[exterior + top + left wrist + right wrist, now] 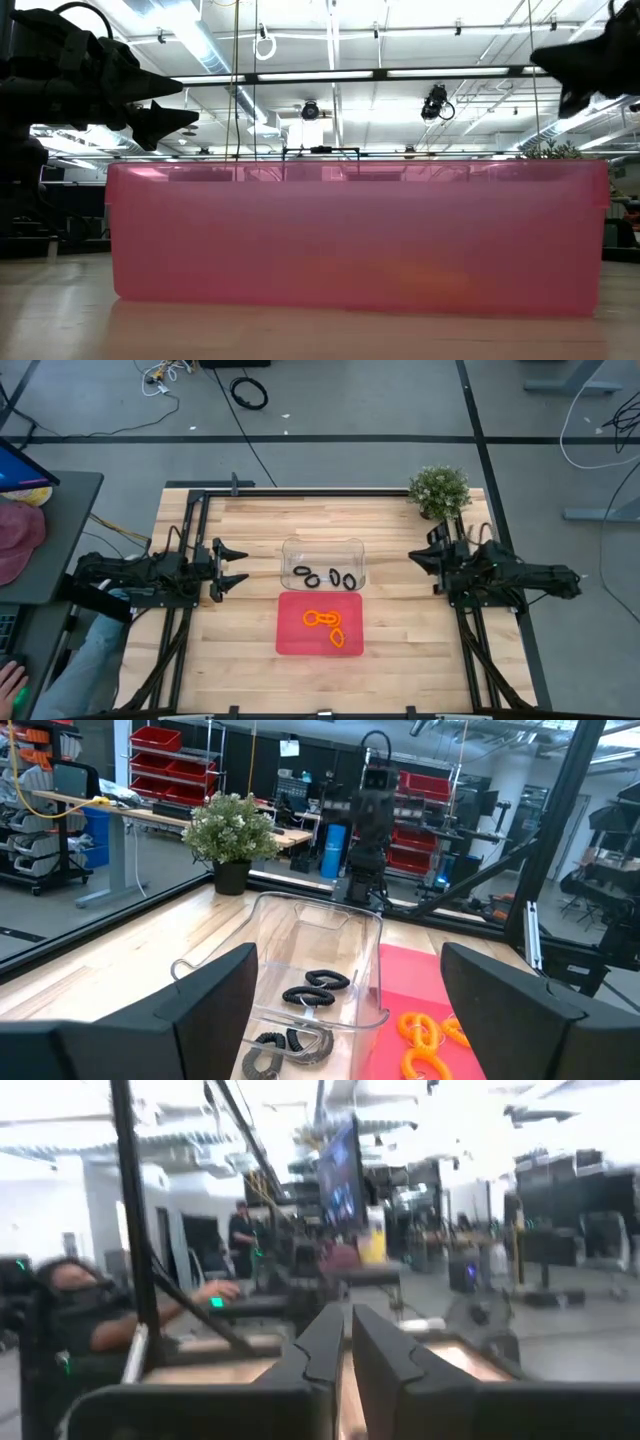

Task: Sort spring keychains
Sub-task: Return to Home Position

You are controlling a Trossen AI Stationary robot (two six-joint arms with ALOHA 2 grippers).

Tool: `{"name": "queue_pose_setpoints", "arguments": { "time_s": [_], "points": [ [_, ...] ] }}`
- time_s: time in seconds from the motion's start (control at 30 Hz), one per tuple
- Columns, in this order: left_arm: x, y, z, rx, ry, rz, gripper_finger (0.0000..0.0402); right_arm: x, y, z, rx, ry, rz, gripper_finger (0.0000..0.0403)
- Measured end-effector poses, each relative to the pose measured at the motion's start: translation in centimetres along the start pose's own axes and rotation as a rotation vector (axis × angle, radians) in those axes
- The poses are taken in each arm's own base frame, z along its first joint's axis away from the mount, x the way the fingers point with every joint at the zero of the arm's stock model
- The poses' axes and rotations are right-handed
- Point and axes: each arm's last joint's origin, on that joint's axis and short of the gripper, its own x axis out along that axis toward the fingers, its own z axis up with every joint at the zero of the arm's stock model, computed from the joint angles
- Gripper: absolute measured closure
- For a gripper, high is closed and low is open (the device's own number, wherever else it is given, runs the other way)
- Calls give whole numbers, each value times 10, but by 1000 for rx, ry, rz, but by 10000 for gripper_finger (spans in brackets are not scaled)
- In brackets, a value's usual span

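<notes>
Four black spring keychains (328,577) lie in a clear tray (322,547) at the table's middle; the left wrist view shows them too (305,1015). Orange spring keychains (330,626) lie in the red tray (295,640) just nearer, also seen from the left wrist (425,1040). In the low view the red tray (355,240) hides its contents. My left gripper (243,567) (345,1005) hovers open to the left of the clear tray. My right gripper (412,557) (347,1342) hovers shut to the right of it. Neither touches anything.
A potted plant (440,490) stands at the table's far right corner, close to the right arm. A person's leg and hand (85,660) show off the table's near left side, by a desk with a pink cap (18,540). Bare wood lies around both trays.
</notes>
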Motion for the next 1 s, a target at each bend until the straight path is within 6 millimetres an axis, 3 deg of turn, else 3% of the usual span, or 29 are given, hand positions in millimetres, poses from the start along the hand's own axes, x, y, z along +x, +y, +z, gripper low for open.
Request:
{"name": "queue_pose_setpoints", "arguments": {
  "time_s": [0.17, 0.43, 1.0],
  "points": [
    [0, 0, 0, 0, 0, 0, 81, 0, -4, -12, -8, 62, -109, 371],
    [0, 0, 0, 0, 0, 0, 81, -3, -7, -29, -118, 243, -128, 371],
    [0, 0, 0, 0, -1, 0, 81, -1, -8, -35, -162, 318, -69, 371]
  ]
}}
